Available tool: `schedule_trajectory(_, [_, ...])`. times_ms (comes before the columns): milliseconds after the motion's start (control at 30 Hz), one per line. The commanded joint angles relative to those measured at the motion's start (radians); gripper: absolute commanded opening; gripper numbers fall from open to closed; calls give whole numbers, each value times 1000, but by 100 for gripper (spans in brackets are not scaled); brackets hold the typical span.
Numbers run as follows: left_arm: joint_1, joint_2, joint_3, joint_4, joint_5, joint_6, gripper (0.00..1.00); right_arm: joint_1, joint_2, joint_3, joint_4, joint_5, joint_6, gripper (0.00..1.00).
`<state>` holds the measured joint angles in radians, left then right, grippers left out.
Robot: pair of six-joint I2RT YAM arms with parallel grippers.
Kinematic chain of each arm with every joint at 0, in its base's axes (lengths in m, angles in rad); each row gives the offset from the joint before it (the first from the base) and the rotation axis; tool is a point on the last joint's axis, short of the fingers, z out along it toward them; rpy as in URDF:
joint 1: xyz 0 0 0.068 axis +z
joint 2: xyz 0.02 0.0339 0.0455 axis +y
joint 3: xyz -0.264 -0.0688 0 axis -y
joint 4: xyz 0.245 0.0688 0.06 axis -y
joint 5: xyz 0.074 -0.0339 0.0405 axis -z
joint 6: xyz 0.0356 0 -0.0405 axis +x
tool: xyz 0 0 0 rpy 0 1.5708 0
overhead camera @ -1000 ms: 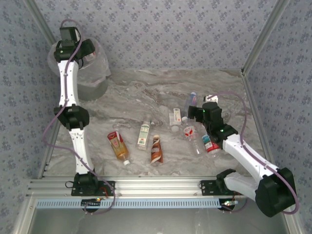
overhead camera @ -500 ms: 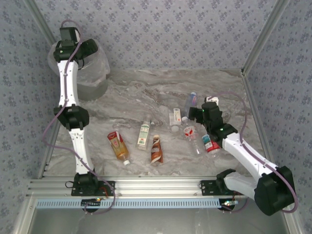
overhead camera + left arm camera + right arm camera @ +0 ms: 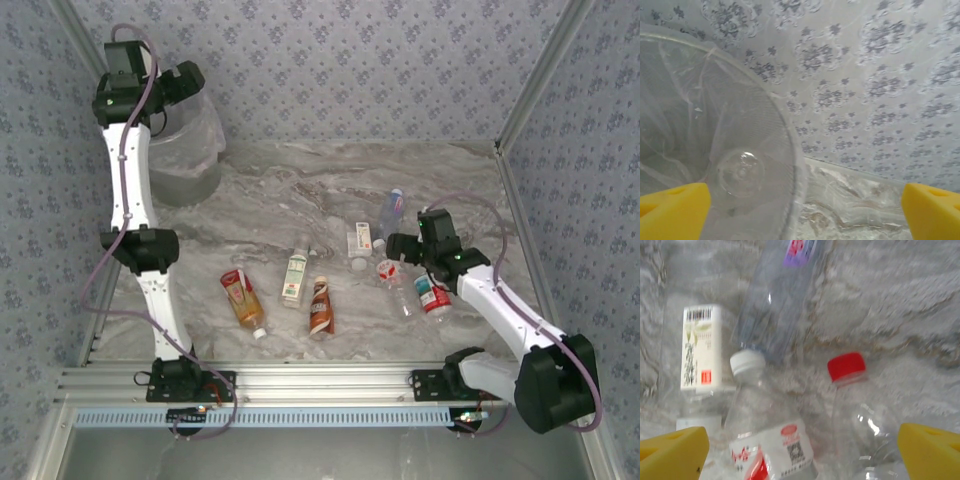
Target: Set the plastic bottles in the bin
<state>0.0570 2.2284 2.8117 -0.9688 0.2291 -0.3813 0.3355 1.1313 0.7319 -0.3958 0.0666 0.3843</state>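
Note:
My left gripper (image 3: 188,80) hangs open and empty above the bin (image 3: 186,150), a translucent grey basket with a crinkly clear liner at the table's back left. In the left wrist view the bin's rim (image 3: 790,165) curves between my yellow fingers (image 3: 672,210), and one clear bottle (image 3: 740,172) lies inside. My right gripper (image 3: 394,245) is open just above a cluster of plastic bottles. Under it lie a white-capped bottle (image 3: 765,440) with a red-white label, a red-capped one (image 3: 860,410), a bluish one (image 3: 782,300) and a white-labelled one (image 3: 700,347).
An amber bottle (image 3: 243,300), a clear green-labelled bottle (image 3: 294,277) and a brown-white bottle (image 3: 320,305) lie in a row mid-table. A red-and-blue-labelled bottle (image 3: 432,293) lies beside my right forearm. Patterned walls close in the marble table (image 3: 280,190) on three sides.
My left gripper has opened wide over the bin and the arm has risen and swung slightly left. My right gripper has moved lower over the bottle cluster.

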Motion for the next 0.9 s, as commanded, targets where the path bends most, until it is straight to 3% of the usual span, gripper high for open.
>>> schedule_trajectory(0, [-41,-82,-54,-29,18,31,99,25,0,36,-117,-70,-32,99])
schedule_trajectory(100, [-73,-180,-219,40,0,50,99,55,-21,17,-147,-75,-12,99])
schedule_trajectory(267, [-107,-441,-667,349,8,21,99,88,-57,-39,-195,-51,57,98])
schedule_trajectory(400, [-112,-592,-916,499,32,-26,99,118,-63,-64,-201,-51,82,95])
schedule_trajectory(567, [-147,-727,-1129,612,80,-56,99,177,-52,-70,-259,-10,131,92])
schedule_trajectory(867, [-176,-850,-1438,827,222,-245,99,276,54,-83,-237,109,205,92])
